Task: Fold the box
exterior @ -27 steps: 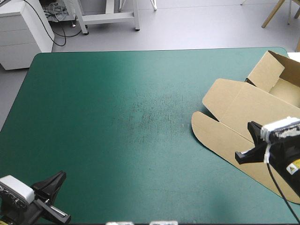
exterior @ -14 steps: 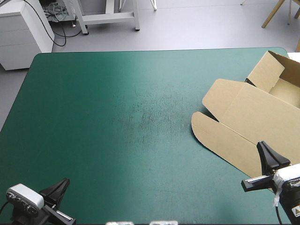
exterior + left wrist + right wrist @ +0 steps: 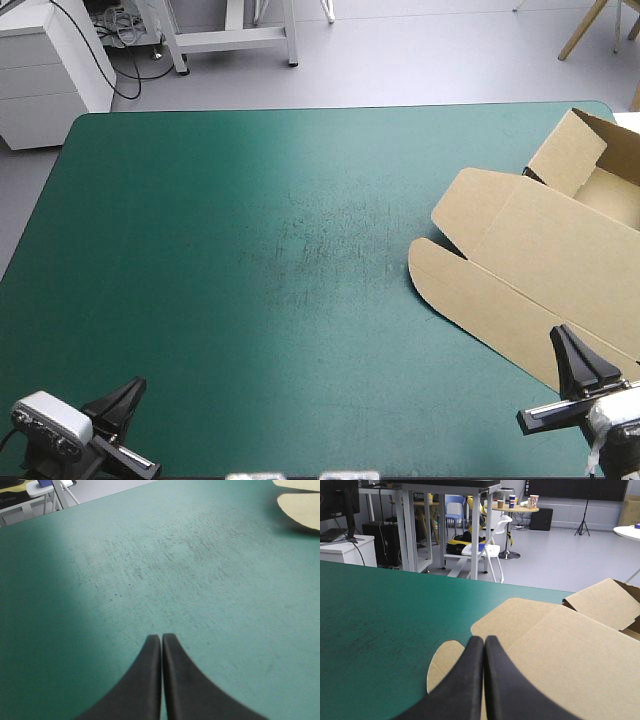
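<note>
The brown cardboard box (image 3: 540, 260), lid flat and tray open, lies at the right side of the teal-green tabletop (image 3: 250, 250). My left jaws are closed and empty at the near left corner; my right jaws, closed too, seem to hover over the lid's near edge.

Box (image 3: 540, 270) plain brown all over. Tabletop (image 3: 180, 300) cover teal-green, with darker scuff marks (image 3: 320, 245) speckled across its middle. Left gripper (image 3: 161, 638) jaws plain black; right gripper (image 3: 484, 639) jaws plain black too.
</note>
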Action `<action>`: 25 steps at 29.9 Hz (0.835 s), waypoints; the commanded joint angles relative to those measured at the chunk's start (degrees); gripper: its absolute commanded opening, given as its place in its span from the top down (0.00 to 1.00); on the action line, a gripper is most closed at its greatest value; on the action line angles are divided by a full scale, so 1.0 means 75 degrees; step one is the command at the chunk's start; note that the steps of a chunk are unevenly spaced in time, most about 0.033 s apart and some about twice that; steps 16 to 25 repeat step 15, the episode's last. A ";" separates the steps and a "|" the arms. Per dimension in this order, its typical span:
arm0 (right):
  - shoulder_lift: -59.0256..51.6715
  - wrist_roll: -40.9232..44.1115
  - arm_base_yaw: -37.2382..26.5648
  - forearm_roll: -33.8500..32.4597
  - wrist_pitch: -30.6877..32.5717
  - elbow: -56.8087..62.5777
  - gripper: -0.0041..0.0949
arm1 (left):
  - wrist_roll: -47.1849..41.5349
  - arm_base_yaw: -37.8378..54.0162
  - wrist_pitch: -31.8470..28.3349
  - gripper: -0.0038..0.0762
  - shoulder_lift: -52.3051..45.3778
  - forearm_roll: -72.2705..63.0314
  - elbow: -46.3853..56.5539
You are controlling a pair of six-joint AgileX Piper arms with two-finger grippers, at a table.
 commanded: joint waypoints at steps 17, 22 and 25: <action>-0.0340 -0.0015 0.0022 -0.0273 0.0316 -0.0191 0.98 | -0.0024 -0.0015 -0.0629 0.96 -0.0130 -0.0128 -0.0139; -0.0340 -0.0015 0.0022 -0.0273 0.0316 -0.0191 0.98 | -0.0024 -0.0015 -0.0629 0.96 -0.0130 -0.0128 -0.0139; -0.0340 -0.0015 0.0022 -0.0273 0.0316 -0.0191 0.98 | -0.0024 -0.0015 -0.0629 0.96 -0.0130 -0.0128 -0.0139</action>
